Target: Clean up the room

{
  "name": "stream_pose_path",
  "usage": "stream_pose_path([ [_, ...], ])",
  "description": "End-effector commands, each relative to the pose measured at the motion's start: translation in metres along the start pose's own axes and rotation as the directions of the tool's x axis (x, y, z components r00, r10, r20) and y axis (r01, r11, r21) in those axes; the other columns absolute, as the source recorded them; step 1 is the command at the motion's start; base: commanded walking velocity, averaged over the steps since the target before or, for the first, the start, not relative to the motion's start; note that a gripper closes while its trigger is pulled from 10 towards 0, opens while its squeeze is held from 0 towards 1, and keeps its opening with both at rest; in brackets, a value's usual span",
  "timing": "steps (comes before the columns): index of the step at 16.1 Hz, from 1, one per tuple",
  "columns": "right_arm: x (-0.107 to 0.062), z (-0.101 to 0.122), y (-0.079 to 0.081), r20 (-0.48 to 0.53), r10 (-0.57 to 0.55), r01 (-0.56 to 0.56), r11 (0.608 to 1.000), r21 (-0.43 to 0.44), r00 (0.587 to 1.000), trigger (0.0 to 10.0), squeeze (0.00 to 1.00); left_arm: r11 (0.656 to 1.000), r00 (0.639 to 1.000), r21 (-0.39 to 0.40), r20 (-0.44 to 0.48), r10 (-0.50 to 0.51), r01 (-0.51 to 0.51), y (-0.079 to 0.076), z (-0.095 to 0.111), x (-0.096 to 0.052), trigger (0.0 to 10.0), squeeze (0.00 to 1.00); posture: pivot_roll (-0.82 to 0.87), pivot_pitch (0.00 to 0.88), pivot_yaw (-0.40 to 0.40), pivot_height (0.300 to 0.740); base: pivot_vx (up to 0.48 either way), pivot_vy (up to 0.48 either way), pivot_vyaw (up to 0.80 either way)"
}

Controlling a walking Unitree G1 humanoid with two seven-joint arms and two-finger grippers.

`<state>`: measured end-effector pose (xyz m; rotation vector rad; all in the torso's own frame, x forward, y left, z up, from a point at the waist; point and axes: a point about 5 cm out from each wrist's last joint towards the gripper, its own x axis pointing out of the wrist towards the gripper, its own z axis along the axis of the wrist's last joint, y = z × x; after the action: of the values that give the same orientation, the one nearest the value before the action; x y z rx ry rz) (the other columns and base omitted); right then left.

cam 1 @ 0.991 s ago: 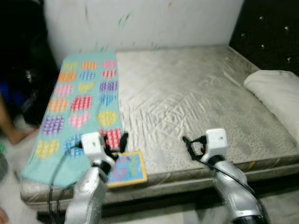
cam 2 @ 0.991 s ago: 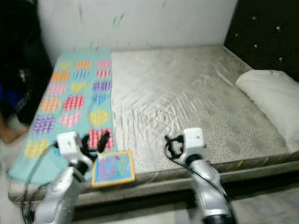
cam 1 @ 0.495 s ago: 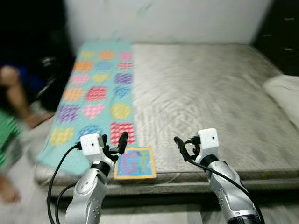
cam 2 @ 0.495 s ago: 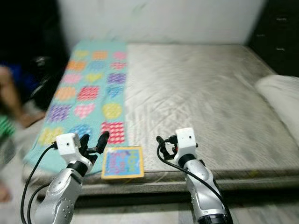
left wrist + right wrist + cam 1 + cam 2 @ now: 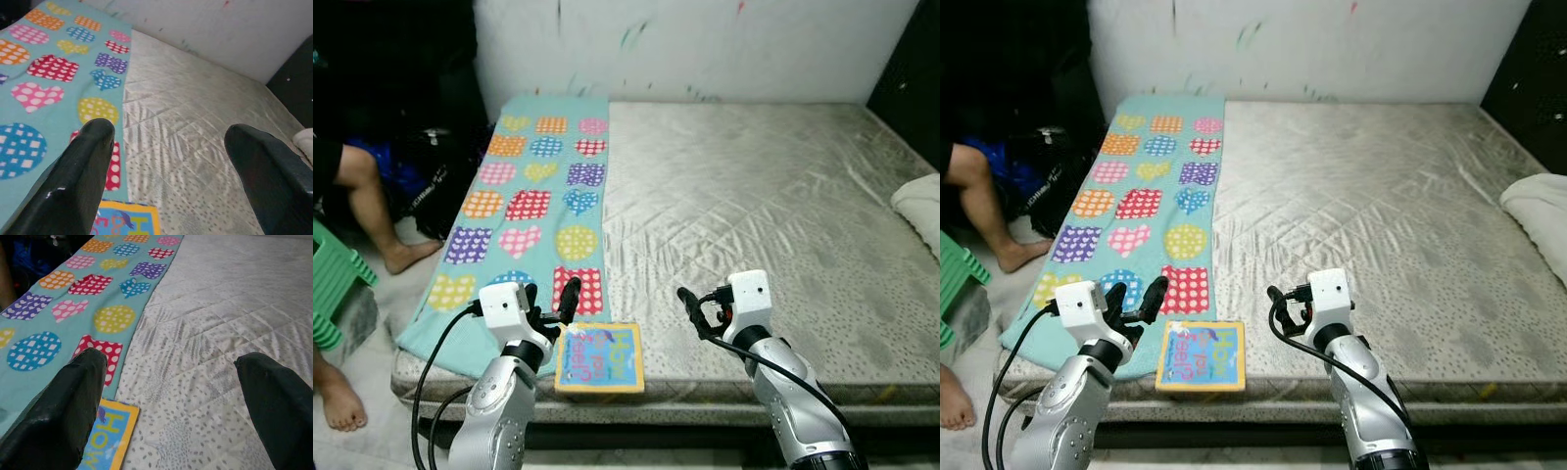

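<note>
From my station, the pillow [image 5: 922, 202] was cut off by the right edge. The seated person [image 5: 357, 196] ran off the left edge; I saw only legs and feet. The green stool [image 5: 335, 289] was likewise partly cropped. The book's [image 5: 128, 219] lower part fell below the left wrist view, and I could not read its cover lettering.

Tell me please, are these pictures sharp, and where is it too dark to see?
Left eye view: sharp and evenly lit; book and teal blanket crisp, far left corner beside the bed nearly black. Left wrist view: fingers close and soft, mattress clear. Right wrist view: fingers blurred, blanket mildly soft.
</note>
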<state>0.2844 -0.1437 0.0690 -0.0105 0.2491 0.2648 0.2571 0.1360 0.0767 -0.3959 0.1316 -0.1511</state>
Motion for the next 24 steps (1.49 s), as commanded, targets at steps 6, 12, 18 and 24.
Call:
stream_pose_path([
  [6,-0.0006,0.0062,-0.0039,0.033,-0.018,0.018,1.000,-0.006,0.999,10.0,0.00,0.999,0.999,0.016,-0.023,0.030,-0.029,0.0022,-0.0018,-0.0003,10.0,0.00,-0.10,0.000,-0.014,0.740,0.150,0.000,0.00],
  [12,-0.0008,0.0059,-0.0039,0.032,-0.018,0.018,1.000,-0.006,0.999,10.0,0.00,1.000,0.999,0.015,-0.021,0.027,-0.027,0.0021,-0.0017,-0.0003,10.0,0.00,-0.10,0.000,-0.014,0.740,0.000,0.000,0.00],
  [18,-0.0008,0.0059,-0.0039,0.032,-0.018,0.018,1.000,-0.006,0.999,10.0,0.00,1.000,0.999,0.015,-0.021,0.027,-0.027,0.0021,-0.0017,-0.0003,10.0,0.00,-0.10,0.000,-0.014,0.740,0.000,0.000,0.00],
  [24,0.0005,0.0011,-0.0028,0.001,-0.017,0.017,1.000,-0.010,1.000,10.0,0.00,1.000,0.999,0.016,-0.031,0.021,-0.021,-0.0001,-0.0023,0.0011,10.0,0.00,-0.10,0.000,-0.014,0.740,0.000,0.000,0.00],
])
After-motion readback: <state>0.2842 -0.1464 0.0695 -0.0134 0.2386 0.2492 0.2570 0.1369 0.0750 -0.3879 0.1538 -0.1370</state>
